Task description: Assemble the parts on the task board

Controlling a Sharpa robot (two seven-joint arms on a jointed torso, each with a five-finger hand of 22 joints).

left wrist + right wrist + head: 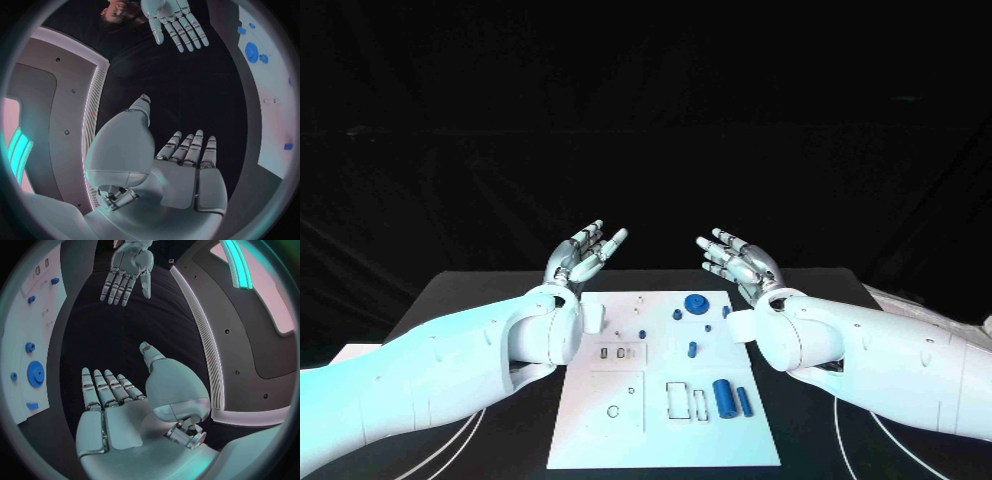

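Both hands, left hand and right hand, hover above the task board, fingers spread wide, holding nothing.

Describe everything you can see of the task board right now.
The task board is a flat white rectangular plate lying on the black table between the two arms, its long side running away from the robot. Small blue parts lie on it: a round gear near the far end, a larger cylinder nearer the robot, and several small pieces. Outlined slots and small holes mark its surface. Neither hand touches it; the left hand and right hand are raised above its far part.
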